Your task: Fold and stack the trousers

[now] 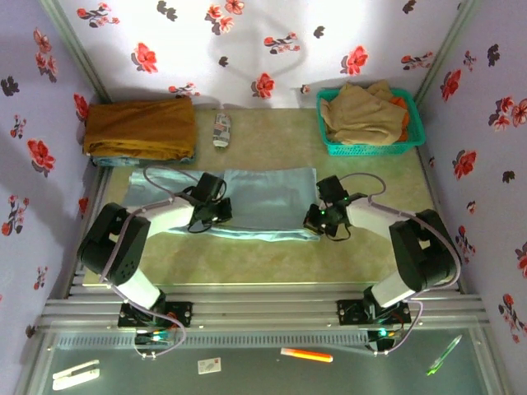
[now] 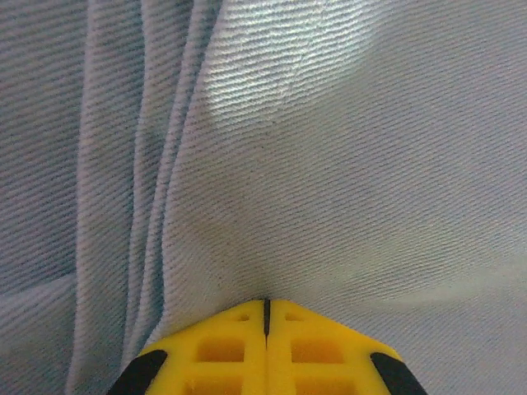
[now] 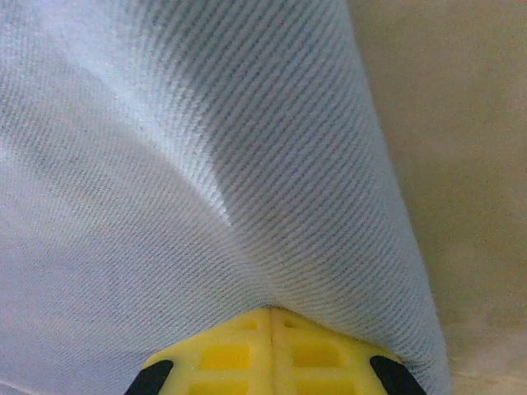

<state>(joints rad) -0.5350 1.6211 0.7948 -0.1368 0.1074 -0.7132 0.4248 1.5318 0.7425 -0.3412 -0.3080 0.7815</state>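
Note:
The trousers [image 1: 268, 197] lie folded into a wide pale aqua-blue band across the middle of the table. My left gripper [image 1: 216, 217] is at the middle of the band's near edge and my right gripper [image 1: 316, 222] at its near right corner. In the left wrist view the yellow fingers meet at the left gripper [image 2: 266, 301], shut on a pinch of the trousers [image 2: 346, 164], whose cloth puckers toward the tips. The right wrist view has the right gripper [image 3: 272, 310] shut the same way on the trousers [image 3: 206, 164] close to their right edge.
A folded mustard-brown garment [image 1: 140, 127] lies at the back left. A teal basket [image 1: 416, 132] with tan cloth [image 1: 362, 111] stands at the back right. A small patterned object [image 1: 221, 130] lies between them. Bare beige table [image 3: 461, 164] shows right of the trousers.

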